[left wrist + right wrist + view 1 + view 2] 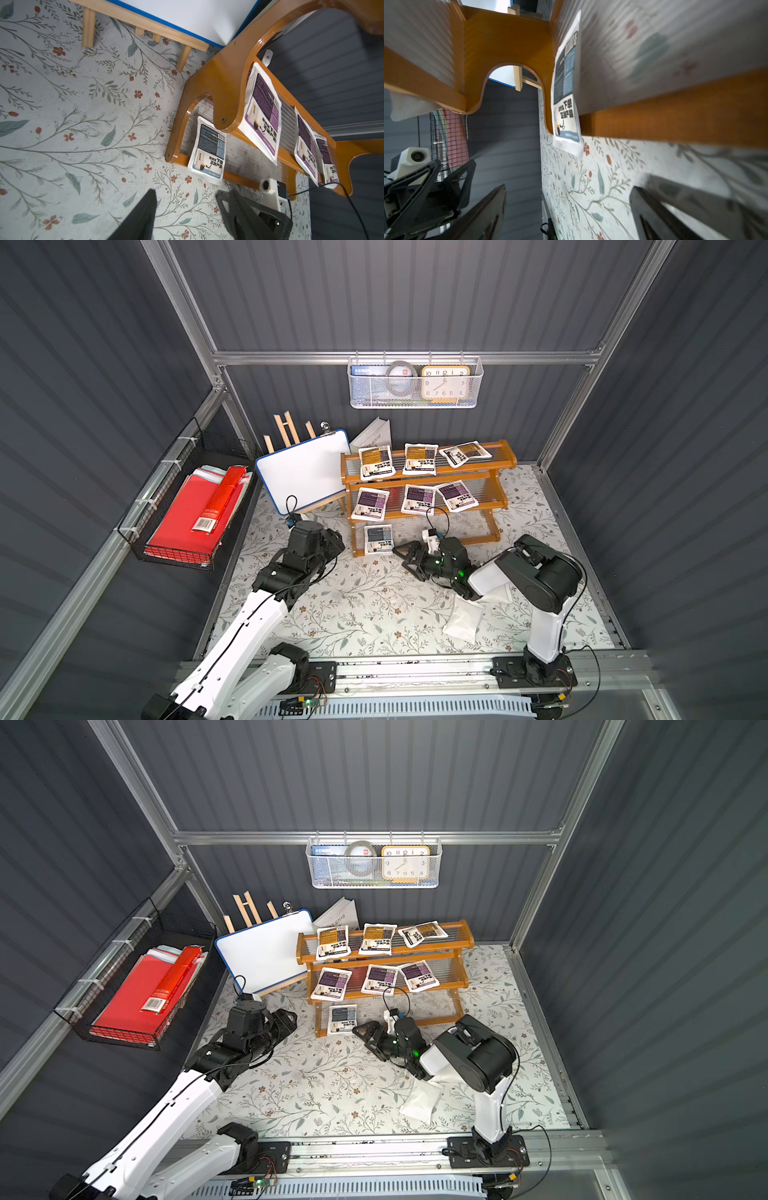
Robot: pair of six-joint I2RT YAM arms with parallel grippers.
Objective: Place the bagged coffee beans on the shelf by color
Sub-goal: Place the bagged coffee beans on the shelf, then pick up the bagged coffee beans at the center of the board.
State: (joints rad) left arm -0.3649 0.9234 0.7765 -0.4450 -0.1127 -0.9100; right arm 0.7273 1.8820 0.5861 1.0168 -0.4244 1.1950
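Observation:
The shelf [509, 458] stands at the back of the table. Its top tier carries three orange-brown bagged coffee beans [419, 458] and its middle tier three purple ones [417, 499]. One grey-blue bag [378, 539] [209, 149] [566, 93] leans at the left end of the bottom tier. A white bag [463, 620] lies face-down on the table, and another [500, 593] is partly hidden under the right arm. My right gripper [402, 558] [569, 187] is open and empty, just right of the grey-blue bag. My left gripper [334, 541] [192, 191] is open and empty, left of the shelf.
A whiteboard [303, 472] on an easel leans left of the shelf, with a book [372, 433] behind. A black wire basket [187, 514] with red folders hangs on the left wall, and a white wire basket [413, 385] on the back wall.

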